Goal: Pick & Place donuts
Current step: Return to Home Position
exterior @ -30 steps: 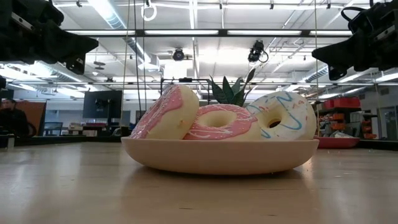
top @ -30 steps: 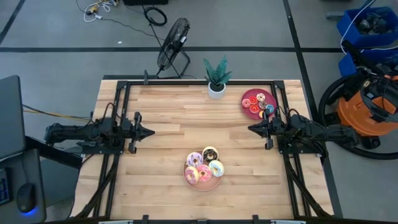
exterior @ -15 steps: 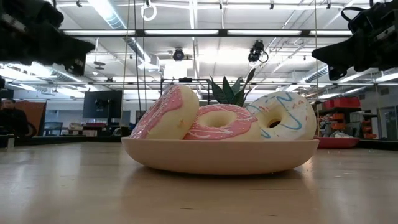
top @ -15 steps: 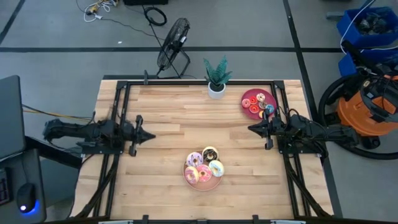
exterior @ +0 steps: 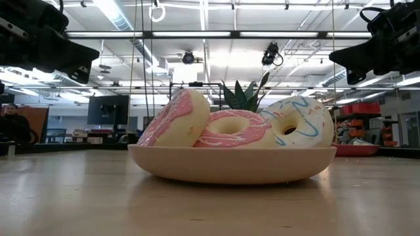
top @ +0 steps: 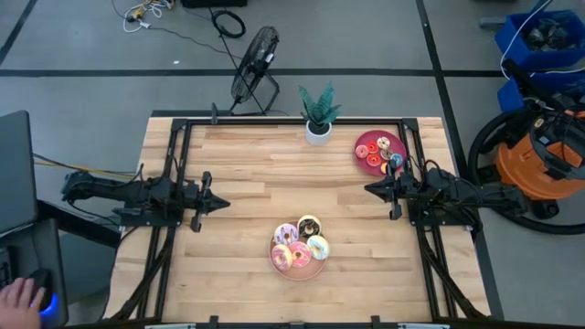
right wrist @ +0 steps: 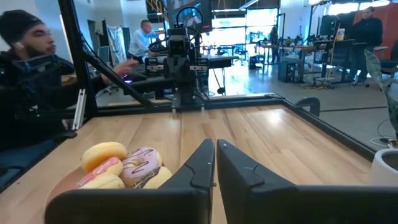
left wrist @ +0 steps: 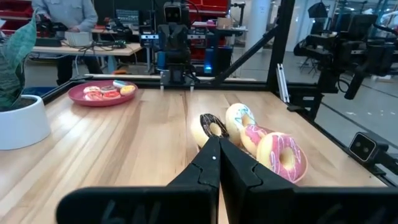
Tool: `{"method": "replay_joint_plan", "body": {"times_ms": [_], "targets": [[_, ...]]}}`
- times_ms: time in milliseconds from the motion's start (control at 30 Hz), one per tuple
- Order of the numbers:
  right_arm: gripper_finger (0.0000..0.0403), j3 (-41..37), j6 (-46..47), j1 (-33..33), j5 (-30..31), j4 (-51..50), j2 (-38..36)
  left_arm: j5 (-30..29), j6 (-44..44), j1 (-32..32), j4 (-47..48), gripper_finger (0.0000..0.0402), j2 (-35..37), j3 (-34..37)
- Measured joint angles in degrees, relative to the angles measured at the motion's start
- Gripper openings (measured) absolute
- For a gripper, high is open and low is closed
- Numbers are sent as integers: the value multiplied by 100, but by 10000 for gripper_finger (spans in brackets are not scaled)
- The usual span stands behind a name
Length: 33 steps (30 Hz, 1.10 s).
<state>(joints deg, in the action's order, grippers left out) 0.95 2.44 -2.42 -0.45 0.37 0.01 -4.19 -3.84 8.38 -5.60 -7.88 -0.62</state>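
Several donuts [top: 300, 242] lie on a pink plate [top: 274, 260] near the table's near middle; in the low view they [exterior: 233, 128] lean against each other on it [exterior: 231, 167]. Smaller donuts [top: 384, 153] sit on a dark red plate [top: 363, 143] at the far right. My left gripper [top: 225, 203] hovers at the table's left, shut and empty, pointing level at the pink plate's donuts [left wrist: 249, 134]. My right gripper [top: 367, 189] hovers at the right, shut and empty, with those donuts [right wrist: 124, 165] ahead of it toward the near side.
A potted plant [top: 319, 114] stands at the far edge's middle, and a fan [top: 254, 64] stands behind the table. A black frame [top: 174, 164] runs along the table's sides. A person's hand [top: 18, 297] shows off the table at the near left. Bare wood lies between the grippers.
My left gripper has swung a little toward the table's near edge, staying level and shut. A person's hand has come into view off the table at the near left.
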Motion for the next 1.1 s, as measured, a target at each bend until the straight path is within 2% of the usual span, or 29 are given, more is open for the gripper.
{"method": "replay_joint_plan", "body": {"times_ms": [800, 1100], "targets": [[29, 0, 0, 0, 0, 1, 0, 1, 0, 0, -7, 7, 9, -12], [29, 0, 2, 0, 0, 1, 0, -2, 2, -522, -22, 7, 238, -24]]}}
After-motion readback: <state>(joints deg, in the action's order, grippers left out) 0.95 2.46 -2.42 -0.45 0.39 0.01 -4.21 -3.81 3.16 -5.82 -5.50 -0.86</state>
